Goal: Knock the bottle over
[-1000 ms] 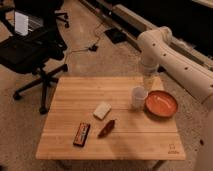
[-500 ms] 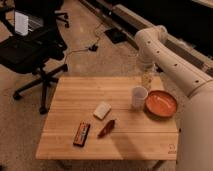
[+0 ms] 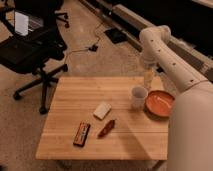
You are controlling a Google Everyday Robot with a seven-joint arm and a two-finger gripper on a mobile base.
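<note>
No bottle stands upright near the far right edge of the wooden table (image 3: 75, 102), just behind the white cup (image 3: 138, 96). My gripper (image 3: 147, 69) hangs from the white arm part open, well above the table, touching nothing. The forearm fills the right side of the camera view.
An orange bowl (image 3: 160, 103) sits to the right of the cup. A white block (image 3: 102, 110), a red packet (image 3: 106, 128) and a dark bar (image 3: 82, 134) lie mid-table. A black office chair (image 3: 35, 47) stands at left, and cables lie on the floor behind.
The arm has swung further into view on the right, and the gripper has moved sideways above the table. Still no bottle stands upright.
</note>
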